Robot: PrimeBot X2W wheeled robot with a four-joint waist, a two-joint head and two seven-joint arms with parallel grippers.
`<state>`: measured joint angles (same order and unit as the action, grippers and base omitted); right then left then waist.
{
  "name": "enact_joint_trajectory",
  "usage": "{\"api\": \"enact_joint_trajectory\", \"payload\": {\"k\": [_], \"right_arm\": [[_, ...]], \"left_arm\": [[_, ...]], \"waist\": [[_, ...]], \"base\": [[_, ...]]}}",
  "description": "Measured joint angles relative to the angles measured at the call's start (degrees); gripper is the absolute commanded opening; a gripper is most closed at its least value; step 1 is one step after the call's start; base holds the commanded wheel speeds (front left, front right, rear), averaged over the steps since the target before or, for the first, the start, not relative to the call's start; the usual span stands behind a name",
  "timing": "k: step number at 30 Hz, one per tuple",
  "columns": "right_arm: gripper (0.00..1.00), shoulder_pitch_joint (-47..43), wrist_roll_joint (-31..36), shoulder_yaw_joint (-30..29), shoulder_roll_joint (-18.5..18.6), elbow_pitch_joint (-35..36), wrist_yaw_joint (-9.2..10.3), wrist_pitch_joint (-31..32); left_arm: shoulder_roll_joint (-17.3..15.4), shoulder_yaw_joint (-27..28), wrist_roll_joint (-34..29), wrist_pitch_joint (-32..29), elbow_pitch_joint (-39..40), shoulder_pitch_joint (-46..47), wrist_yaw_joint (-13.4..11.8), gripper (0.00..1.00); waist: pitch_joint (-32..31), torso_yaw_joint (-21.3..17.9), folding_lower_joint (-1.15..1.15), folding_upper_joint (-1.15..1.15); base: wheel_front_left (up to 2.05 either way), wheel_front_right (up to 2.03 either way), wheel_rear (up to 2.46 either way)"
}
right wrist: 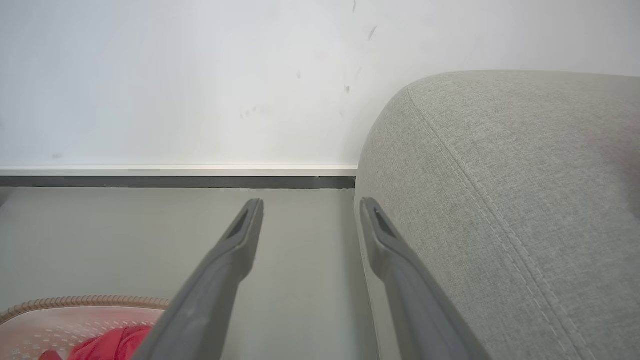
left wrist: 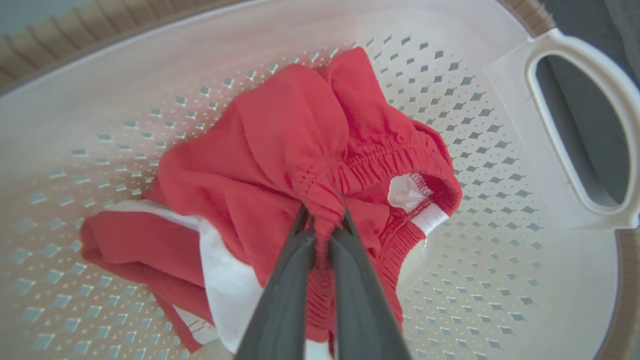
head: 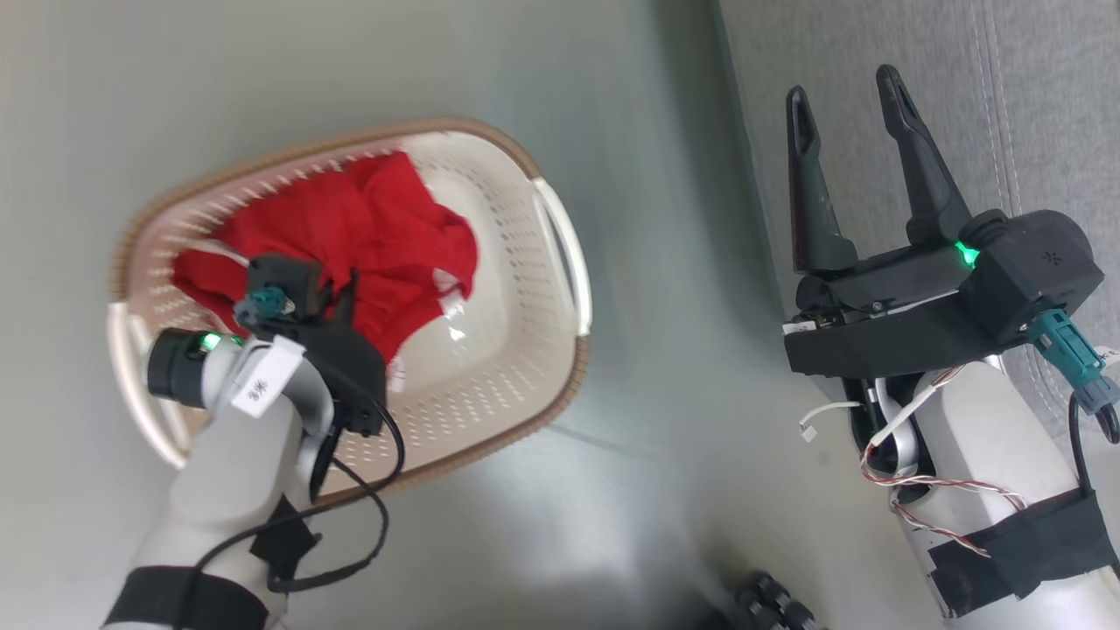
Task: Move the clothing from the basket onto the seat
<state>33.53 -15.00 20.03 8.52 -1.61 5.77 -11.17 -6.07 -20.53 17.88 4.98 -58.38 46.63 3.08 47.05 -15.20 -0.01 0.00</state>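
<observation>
The clothing [head: 350, 223] is a crumpled bright red heap with white trim, lying in the cream basket [head: 503, 385], which has a brown rim and stands on the floor. My left gripper [head: 348, 289] reaches down into the basket. In the left wrist view the left gripper [left wrist: 322, 220] is shut, pinching a gathered fold of the red clothing [left wrist: 290, 135] above the perforated basket wall [left wrist: 475, 100]. My right gripper [head: 842, 83] hangs open and holds nothing, beside the grey seat [head: 1032, 105]. Its fingers [right wrist: 311, 202] stand wide apart next to the seat's rounded corner [right wrist: 500, 175].
Grey floor lies between the basket and the seat. A white wall with a dark baseboard [right wrist: 175, 182] runs behind them. The basket rim [right wrist: 75, 301] and a bit of red cloth [right wrist: 115, 342] show low in the right wrist view. A dark part [head: 770, 604] sits at the head view's bottom edge.
</observation>
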Motion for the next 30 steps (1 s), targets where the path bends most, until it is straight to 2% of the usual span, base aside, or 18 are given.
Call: {"api": "enact_joint_trajectory", "payload": {"k": [9, 20, 30], "right_arm": [[1.0, -2.26, 0.1, -0.26, 2.2, -2.07, -0.35, 0.59], [1.0, -6.3, 0.08, -0.24, 4.35, -3.9, -1.2, 2.5], [1.0, -9.59, -0.77, -0.64, 4.61, -4.95, -1.25, 3.09]], "left_arm": [[1.81, 1.68, 2.82, 6.54, 1.07, -2.64, 0.48, 0.0], [2.53, 3.09, 4.26, 8.78, 3.65, -6.83, 1.04, 0.0], [2.41, 3.86, 4.26, 9.31, 8.61, -10.83, 1.47, 0.0]], "waist": [[-6.58, 4.29, 0.0, 0.0], [-15.7, 9.64, 0.0, 0.0], [-23.28, 12.76, 0.0, 0.0]], "base": [[0.0, 0.0, 0.0], [0.0, 0.0, 0.0], [0.0, 0.0, 0.0]]}}
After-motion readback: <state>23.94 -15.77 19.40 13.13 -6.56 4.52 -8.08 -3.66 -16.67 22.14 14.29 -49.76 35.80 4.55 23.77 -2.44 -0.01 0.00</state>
